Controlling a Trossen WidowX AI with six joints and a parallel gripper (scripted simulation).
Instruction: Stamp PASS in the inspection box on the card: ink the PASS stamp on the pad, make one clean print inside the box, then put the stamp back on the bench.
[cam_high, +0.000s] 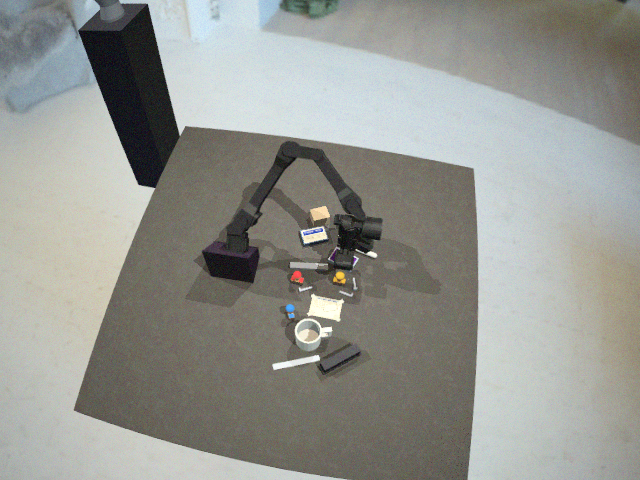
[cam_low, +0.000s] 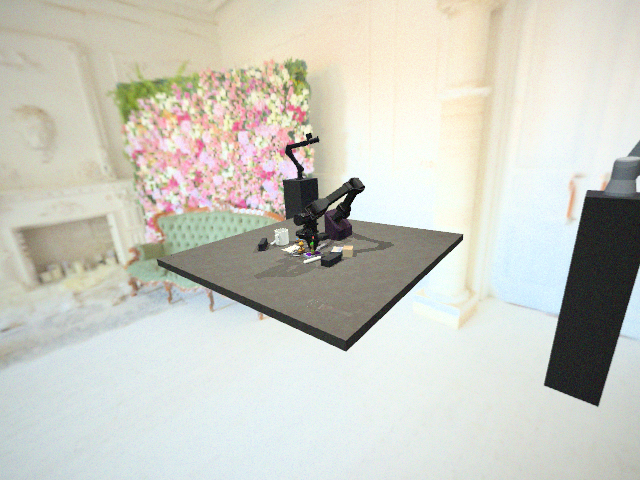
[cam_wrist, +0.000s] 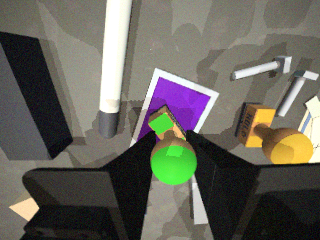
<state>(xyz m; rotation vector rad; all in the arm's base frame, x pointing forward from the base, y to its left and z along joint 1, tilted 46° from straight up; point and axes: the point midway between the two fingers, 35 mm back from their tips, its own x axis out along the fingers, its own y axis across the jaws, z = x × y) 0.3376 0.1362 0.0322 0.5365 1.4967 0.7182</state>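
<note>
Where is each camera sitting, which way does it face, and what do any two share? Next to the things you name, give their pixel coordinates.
Top: high above the bench, looking steeply down; whole arm, base included.
Exterior: off to one side, looking slightly down across the bench; arm and base in profile.
Wrist: on the arm near the gripper (cam_high: 343, 267) (cam_wrist: 172, 137), looking past its fingers at the green-knobbed stamp (cam_wrist: 173, 162) and purple pad (cam_wrist: 187, 100).
Top and wrist share the yellow-knobbed stamp (cam_high: 339, 277) (cam_wrist: 287, 146).
</note>
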